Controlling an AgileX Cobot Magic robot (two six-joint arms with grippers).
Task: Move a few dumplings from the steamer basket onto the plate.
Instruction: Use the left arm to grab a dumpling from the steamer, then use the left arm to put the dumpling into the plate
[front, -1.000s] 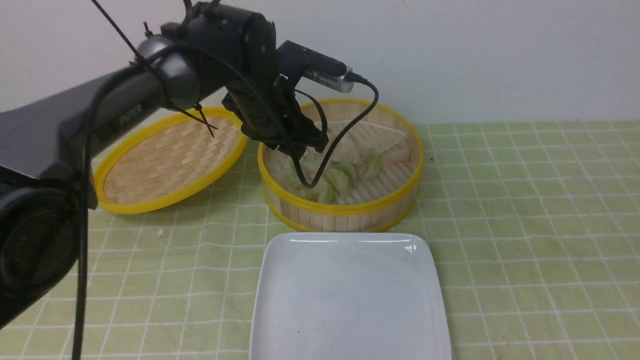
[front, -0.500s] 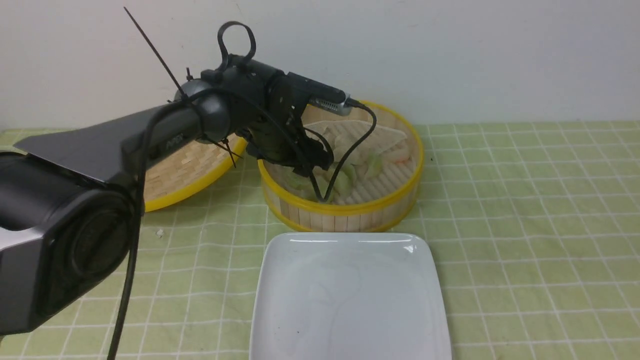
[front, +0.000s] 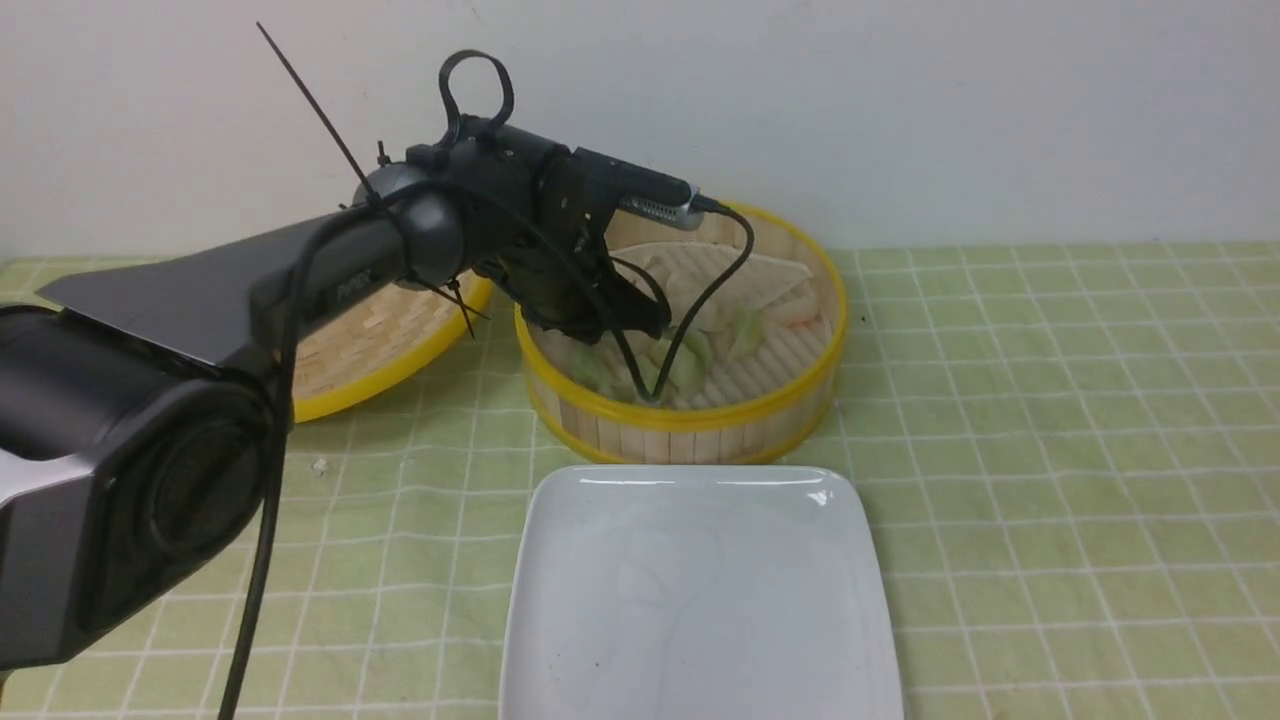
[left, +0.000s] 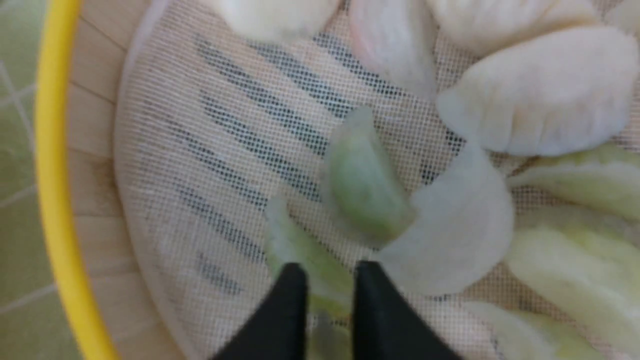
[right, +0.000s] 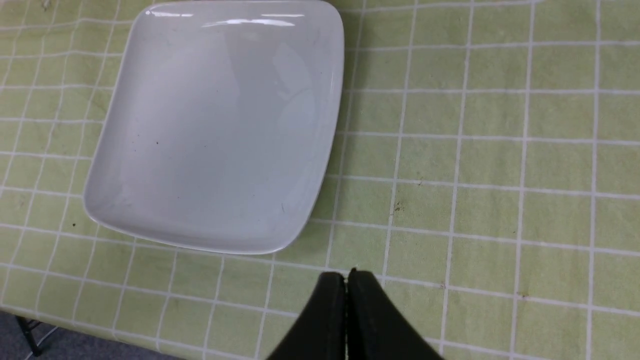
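Where the left gripper (left: 329, 300) reaches, its fingertips blur.

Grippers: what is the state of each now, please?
Left gripper: jaws narrowly apart at a dumpling; grip cannot be told.
Right gripper: closed, holding nothing.

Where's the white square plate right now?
In the front view, the glossy white square plate lies on the green checked cloth, just on the near side of the round yellow-rimmed bamboo basket.
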